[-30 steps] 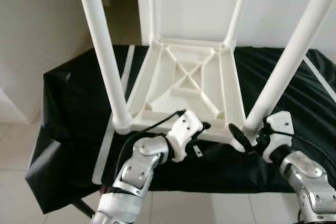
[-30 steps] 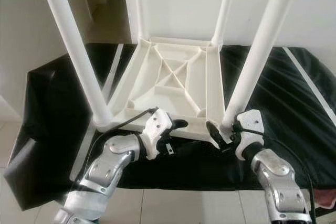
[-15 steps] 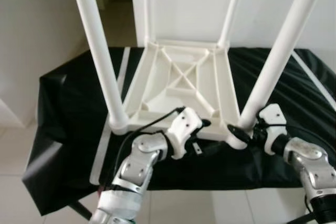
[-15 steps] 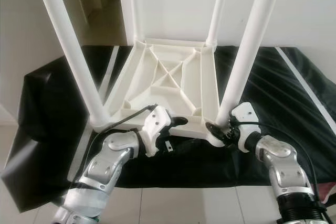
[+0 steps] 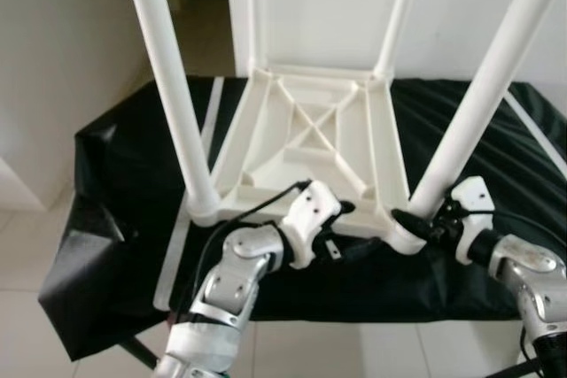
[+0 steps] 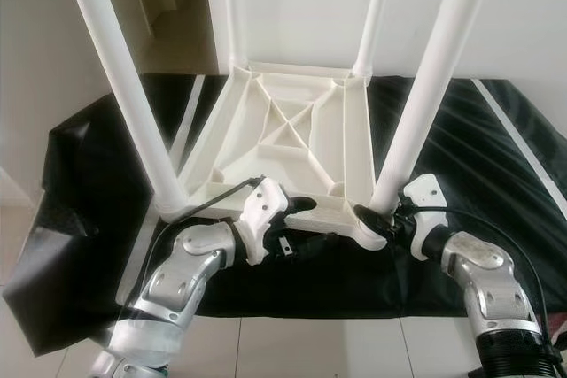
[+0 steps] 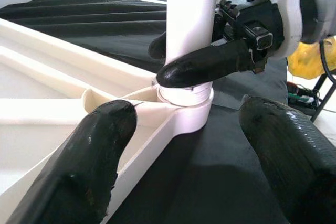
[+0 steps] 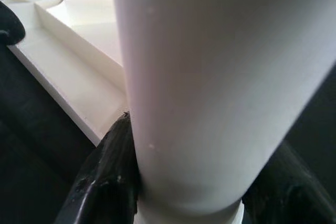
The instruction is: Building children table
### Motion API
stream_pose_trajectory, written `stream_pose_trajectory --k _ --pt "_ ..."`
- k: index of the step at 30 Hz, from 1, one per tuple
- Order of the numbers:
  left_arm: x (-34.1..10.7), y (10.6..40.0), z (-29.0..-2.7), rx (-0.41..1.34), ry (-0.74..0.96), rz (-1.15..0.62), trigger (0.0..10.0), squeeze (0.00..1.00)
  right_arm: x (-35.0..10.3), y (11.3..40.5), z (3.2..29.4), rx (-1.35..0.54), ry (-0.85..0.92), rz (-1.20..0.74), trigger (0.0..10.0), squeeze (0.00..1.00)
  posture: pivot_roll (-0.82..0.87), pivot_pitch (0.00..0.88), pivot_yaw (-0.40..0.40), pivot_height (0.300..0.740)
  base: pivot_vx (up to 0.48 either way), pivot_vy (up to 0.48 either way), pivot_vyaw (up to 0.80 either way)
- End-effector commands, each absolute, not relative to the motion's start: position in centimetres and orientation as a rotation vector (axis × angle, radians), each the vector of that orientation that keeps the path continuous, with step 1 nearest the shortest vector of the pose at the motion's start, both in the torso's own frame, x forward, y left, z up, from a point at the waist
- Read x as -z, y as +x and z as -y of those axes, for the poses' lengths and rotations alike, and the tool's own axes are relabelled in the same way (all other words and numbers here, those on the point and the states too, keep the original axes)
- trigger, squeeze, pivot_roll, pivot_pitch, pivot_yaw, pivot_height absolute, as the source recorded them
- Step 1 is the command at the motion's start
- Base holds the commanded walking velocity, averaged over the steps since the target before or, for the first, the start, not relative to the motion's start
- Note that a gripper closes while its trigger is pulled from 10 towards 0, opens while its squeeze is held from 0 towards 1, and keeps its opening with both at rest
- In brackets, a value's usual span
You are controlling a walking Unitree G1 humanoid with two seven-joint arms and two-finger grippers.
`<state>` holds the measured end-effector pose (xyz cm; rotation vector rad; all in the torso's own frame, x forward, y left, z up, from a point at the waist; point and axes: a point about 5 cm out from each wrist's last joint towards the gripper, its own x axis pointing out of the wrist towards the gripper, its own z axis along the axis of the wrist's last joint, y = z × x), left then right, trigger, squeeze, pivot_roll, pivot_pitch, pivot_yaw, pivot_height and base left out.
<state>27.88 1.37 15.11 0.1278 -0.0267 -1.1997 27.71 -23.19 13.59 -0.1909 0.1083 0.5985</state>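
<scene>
Black-draped worktop (image 5: 115,174) carried the upturned children's table (image 5: 310,143); right tool (image 5: 416,221) clamped its near-right leg (image 5: 474,104), left tool (image 5: 341,227) gaped wide along the table's near edge.

The table (image 5: 312,141) is showing plain white all over, legs (image 5: 168,77) and ribbed underside alike. The surface (image 5: 124,183) under it is wearing a black cloth with pale stripes (image 5: 211,117) running across it. Both arms are gleaming silver, with white housings, and each gripper (image 6: 306,210) (image 6: 376,216) is showing black fingers. The floor (image 5: 27,245) is showing pale tiles.
</scene>
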Motion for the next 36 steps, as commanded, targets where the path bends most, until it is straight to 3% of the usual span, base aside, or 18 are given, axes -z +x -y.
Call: stream_pose_trajectory --k 1,9,18,19,20,23,36 --pt "-14.7 28.4 -1.6 1.076 0.139 0.008 10.0 0.00 -13.1 27.3 22.0 -0.599 -0.199 -0.115 10.0 0.00 0.01 0.000 -0.029 0.740 0.000 0.000 0.00" --pt "-14.4 28.3 -1.8 1.061 0.132 -0.004 10.0 0.00 -13.0 26.9 19.9 -0.360 -0.157 -0.072 10.0 0.00 0.02 0.000 -0.039 0.740 0.000 0.000 0.00" --pt "-14.4 28.2 -1.8 1.061 0.131 -0.003 10.0 0.00 -12.6 26.9 19.7 -0.236 -0.120 -0.081 10.0 0.00 0.03 0.000 -0.042 0.740 0.000 0.000 0.00" --pt "-14.3 28.2 -1.9 1.059 0.133 -0.005 10.0 0.00 -12.2 26.9 19.6 -0.116 -0.074 -0.091 10.0 0.00 0.03 0.000 -0.041 0.740 0.000 0.000 0.00" --pt "-14.3 28.2 -1.9 1.059 0.133 -0.005 10.0 0.00 -12.2 26.9 19.6 -0.116 -0.074 -0.091 10.0 0.00 0.03 0.000 -0.041 0.740 0.000 0.000 0.00" --pt "-14.5 28.3 -2.0 1.065 0.131 0.000 10.0 0.00 -10.8 26.6 18.4 0.227 0.047 -0.132 10.0 0.00 0.02 0.000 -0.033 0.740 0.000 0.000 0.00" --pt "-14.8 28.2 -1.8 1.077 0.118 0.014 10.0 0.00 -10.5 26.9 16.2 0.283 0.090 -0.163 10.0 0.00 0.03 0.000 -0.038 0.740 0.000 0.000 0.00"
